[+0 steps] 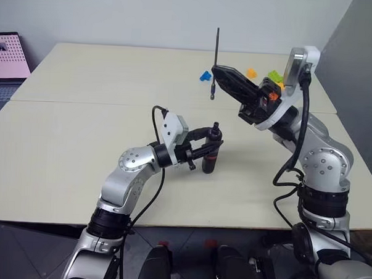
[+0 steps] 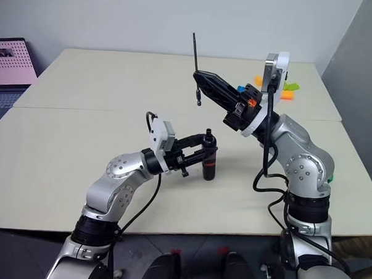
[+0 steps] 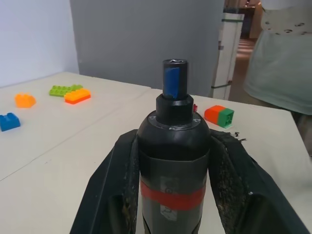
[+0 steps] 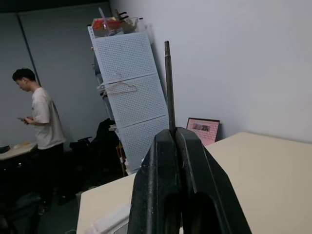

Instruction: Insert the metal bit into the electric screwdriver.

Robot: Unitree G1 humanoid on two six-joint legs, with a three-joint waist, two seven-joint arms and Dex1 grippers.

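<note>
Holding the slim black pen-shaped electric screwdriver with the red band upright above the tabletop, left gripper pinching its body, socket end up. Pinching the thin grey needle-like metal bit in the right gripper, fingers pressed together on it, rod standing near vertical, higher than the screwdriver and well apart from it. Judging alignment as the step in hand: bringing the bit's lower end over the socket, keeping both axes in line, then lowering slowly. Leaving plenty of bare cream table around; coloured toy bricks lying far off near the back edge, a laptop sitting beyond the left edge.
</note>
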